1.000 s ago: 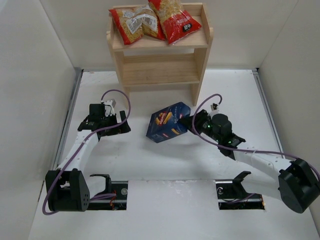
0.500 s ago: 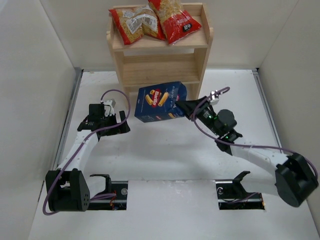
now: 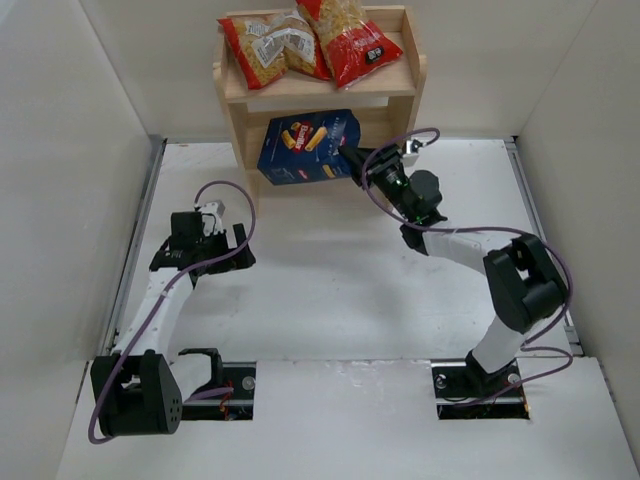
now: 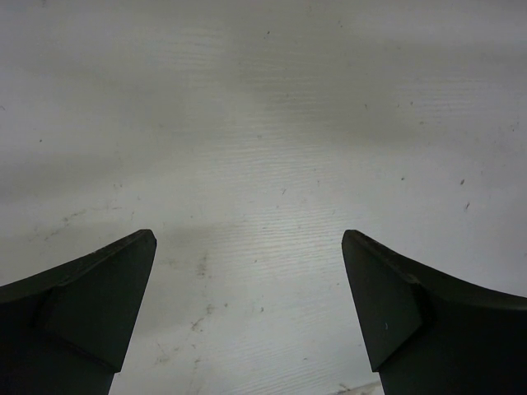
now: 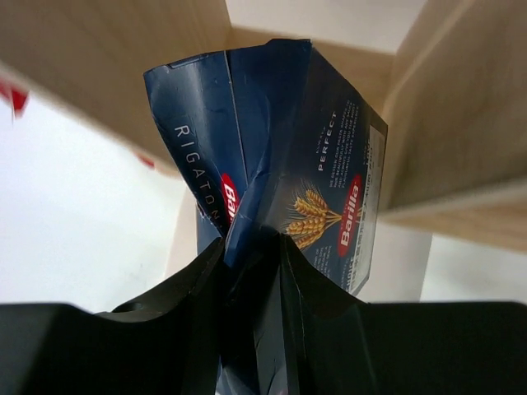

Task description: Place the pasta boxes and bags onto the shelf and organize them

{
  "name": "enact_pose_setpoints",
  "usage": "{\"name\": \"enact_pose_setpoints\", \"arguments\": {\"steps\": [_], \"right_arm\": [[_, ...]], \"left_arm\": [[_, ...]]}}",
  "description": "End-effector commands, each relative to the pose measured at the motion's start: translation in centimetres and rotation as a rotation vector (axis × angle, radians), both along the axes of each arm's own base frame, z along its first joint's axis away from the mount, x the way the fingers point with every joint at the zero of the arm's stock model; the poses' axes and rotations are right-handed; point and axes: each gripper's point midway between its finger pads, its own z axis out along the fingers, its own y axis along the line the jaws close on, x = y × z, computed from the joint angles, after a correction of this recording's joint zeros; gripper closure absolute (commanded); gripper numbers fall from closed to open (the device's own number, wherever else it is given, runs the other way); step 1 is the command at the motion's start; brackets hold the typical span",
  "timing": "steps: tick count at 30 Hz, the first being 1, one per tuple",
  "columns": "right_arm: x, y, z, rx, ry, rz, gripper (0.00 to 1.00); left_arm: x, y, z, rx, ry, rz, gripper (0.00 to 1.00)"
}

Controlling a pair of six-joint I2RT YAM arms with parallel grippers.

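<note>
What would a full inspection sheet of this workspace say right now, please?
Surface: white table, faintly scuffed.
Job's things: blue pasta box raised at the shelf's lower tier; left red bag and right red bag lie on the top tier.
Clutter: nothing seen.
Claws: left claw open, empty; right claw shut on the blue pasta box's creased end.
Cables: purple cable loops along each arm.
Surroundings: white walls around.
</note>
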Motion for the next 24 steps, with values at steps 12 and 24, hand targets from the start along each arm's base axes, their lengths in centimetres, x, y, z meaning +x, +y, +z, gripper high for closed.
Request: {"name": "enact_pose_setpoints", "arguments": {"steps": [12,24], "right_arm": [[5.8,1.7,6.2,0.161,-0.049,0.001,0.94],[9.1,0.1,1.9,-0.031,0.195,-0.310,0.47]], "left_arm": [[-0.5,0.9,-0.7,0.001,0.003,0.019,0.00],[-0.7,1.0,-1.0,0.001,0.012,0.019,0.00]]}}
